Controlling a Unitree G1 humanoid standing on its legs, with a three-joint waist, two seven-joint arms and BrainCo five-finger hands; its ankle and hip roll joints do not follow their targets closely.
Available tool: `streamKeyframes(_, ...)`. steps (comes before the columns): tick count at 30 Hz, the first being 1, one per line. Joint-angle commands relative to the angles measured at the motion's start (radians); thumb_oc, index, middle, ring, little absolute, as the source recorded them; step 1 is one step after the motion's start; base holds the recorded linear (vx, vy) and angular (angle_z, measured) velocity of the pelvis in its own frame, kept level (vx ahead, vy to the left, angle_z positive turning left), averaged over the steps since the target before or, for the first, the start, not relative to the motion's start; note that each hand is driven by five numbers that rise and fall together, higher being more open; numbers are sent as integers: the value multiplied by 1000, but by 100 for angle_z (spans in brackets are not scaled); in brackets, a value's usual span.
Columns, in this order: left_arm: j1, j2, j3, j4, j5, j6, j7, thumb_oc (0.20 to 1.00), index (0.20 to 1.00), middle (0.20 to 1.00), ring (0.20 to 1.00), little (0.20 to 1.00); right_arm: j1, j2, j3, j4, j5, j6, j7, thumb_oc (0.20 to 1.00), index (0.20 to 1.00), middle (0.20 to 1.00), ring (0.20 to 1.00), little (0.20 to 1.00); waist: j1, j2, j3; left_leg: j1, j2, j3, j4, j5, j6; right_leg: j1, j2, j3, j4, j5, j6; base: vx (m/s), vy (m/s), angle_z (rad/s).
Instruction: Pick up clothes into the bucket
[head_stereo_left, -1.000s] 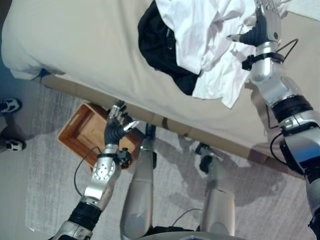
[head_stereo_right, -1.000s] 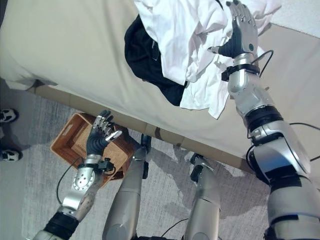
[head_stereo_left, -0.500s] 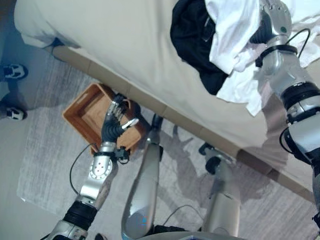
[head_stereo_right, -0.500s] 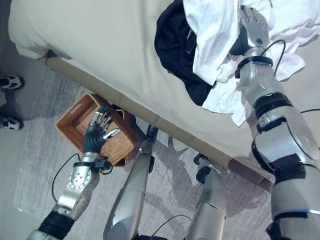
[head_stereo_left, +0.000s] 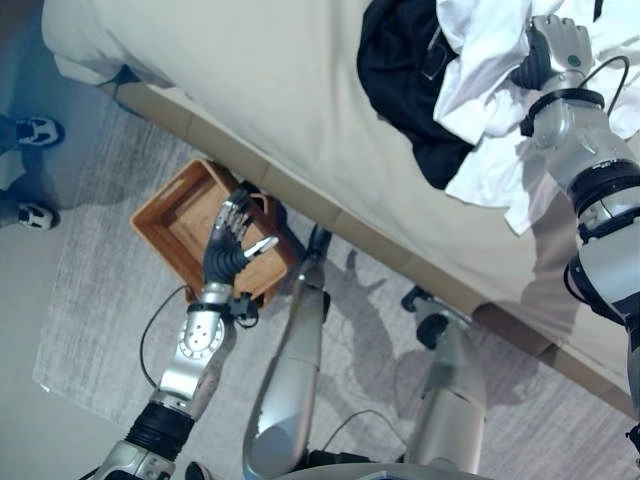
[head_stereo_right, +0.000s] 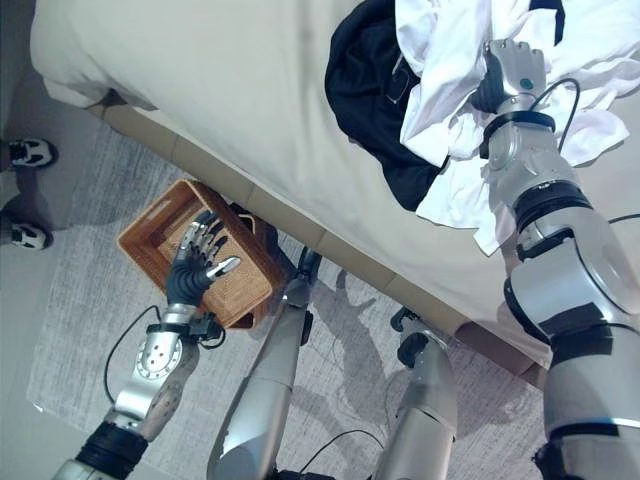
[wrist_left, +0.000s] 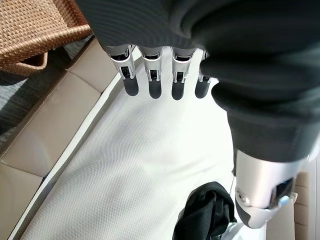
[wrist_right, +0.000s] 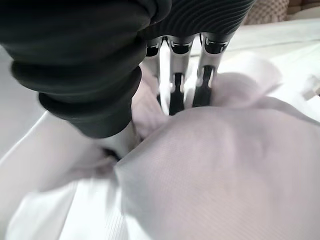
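A heap of white clothes (head_stereo_left: 480, 90) lies on the bed, partly over a black garment (head_stereo_left: 400, 70). My right hand (head_stereo_left: 555, 45) rests on the white heap with its fingers (wrist_right: 175, 75) curled down into a fold of the white cloth (wrist_right: 225, 165); their tips are hidden by it. A brown wicker basket (head_stereo_left: 175, 225) stands on the floor beside the bed. My left hand (head_stereo_left: 232, 245) hovers over the basket's near corner, open, fingers (wrist_left: 150, 75) straight and holding nothing. The black garment (wrist_left: 207, 210) also shows past that hand.
The bed (head_stereo_left: 230, 90) has a beige cover, and its edge runs diagonally above the basket. A grey rug (head_stereo_left: 100, 310) lies under the basket. A person's shoes (head_stereo_left: 30, 130) stand at the far left on the floor.
The camera has shifted, sliding the whole scene. My right hand, open above the white clothes a second ago, has curled its fingers into the cloth. The left hand stays open by the basket.
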Motion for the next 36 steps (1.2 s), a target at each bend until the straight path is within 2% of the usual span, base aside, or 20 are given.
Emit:
streamKeyframes(1,8,1,17,-61,5,-44,-1,1000,1000,1000,1000,1000,-9,-43,18,-21,33,0,-4,200,200,200,200,200,16,14,-21,-12,35,75,12,-30,12,38,-9,47,-29,32,89,0,0,0)
streamKeyframes(8,8,-10,16,-26,10,-42,-11,1000,1000,1000,1000,1000,100,-84,-63,-205,134,-48,6,200,200,200,200,200,-17,-5,-37,63,50,94,-5,-36,10,108,3,51,-75,53,93,1,1,-1)
streamKeyframes(11,15,-15,20,2,7,-41,-19,1000,1000,1000,1000,1000,201,-110,-126,-347,187,-77,24,200,200,200,200,200,-38,-24,-46,122,59,103,-23,-39,8,165,13,49,-113,69,97,-12,-1,-7)
streamKeyframes(12,14,-16,21,11,9,-40,-22,1000,1000,1000,1000,1000,241,-113,-153,-383,209,-90,31,200,200,200,200,200,-47,-29,-47,133,58,108,-39,-7,12,181,10,37,-141,105,87,-58,7,-8)
streamKeyframes(13,17,-15,24,26,10,-38,-24,1000,1000,1000,1000,1000,283,-122,-176,-414,219,-97,37,200,200,200,200,200,-53,-35,-49,155,60,111,-48,-7,12,207,14,36,-159,112,89,17,-17,-10)
streamKeyframes(14,18,-14,23,27,10,-38,-24,1000,1000,1000,1000,1000,287,-122,-177,-416,219,-97,38,200,200,200,200,200,-52,-36,-53,169,65,107,-47,-36,6,217,19,45,-152,87,102,25,-17,-14)
streamKeyframes(15,23,-12,32,41,14,-36,-34,1000,1000,1000,1000,1000,370,-131,-221,-503,243,-116,55,200,200,200,200,200,-69,-45,-57,202,66,119,-69,-7,9,256,19,33,-194,125,92,33,-18,-14)
streamKeyframes(18,27,-13,32,75,17,-35,-41,1000,1000,1000,1000,1000,476,-128,-279,-564,271,-134,73,200,200,200,200,200,-81,-55,-64,258,72,125,-88,-8,8,317,26,28,-229,137,96,24,-8,-14)
streamKeyframes(22,51,-25,61,138,2,-24,-73,1000,1000,1000,1000,1000,754,-98,-451,-738,422,-199,150,200,200,200,200,200,-124,-78,-100,406,92,142,-136,-12,1,486,41,15,-333,162,105,89,-41,-11)
streamKeyframes(25,54,-29,65,158,3,-21,-76,1000,1000,1000,1000,1000,798,-87,-492,-772,456,-211,159,200,200,200,200,200,-129,-83,-106,439,95,145,-151,-13,-1,523,48,16,-360,168,106,62,-31,-16)
streamKeyframes(30,57,-36,74,216,47,3,-106,1000,1000,1000,1000,1000,946,8,-633,-933,644,-264,239,200,200,200,200,200,-166,-99,-183,597,122,179,-221,-17,-5,687,85,16,-490,192,116,110,-26,-16)
streamKeyframes(36,56,-32,71,234,93,27,-123,1000,1000,1000,1000,1000,932,12,-635,-1029,716,-266,298,200,200,200,200,200,-187,-110,-251,690,135,214,-263,-20,-2,752,106,41,-552,210,117,87,1,-22)
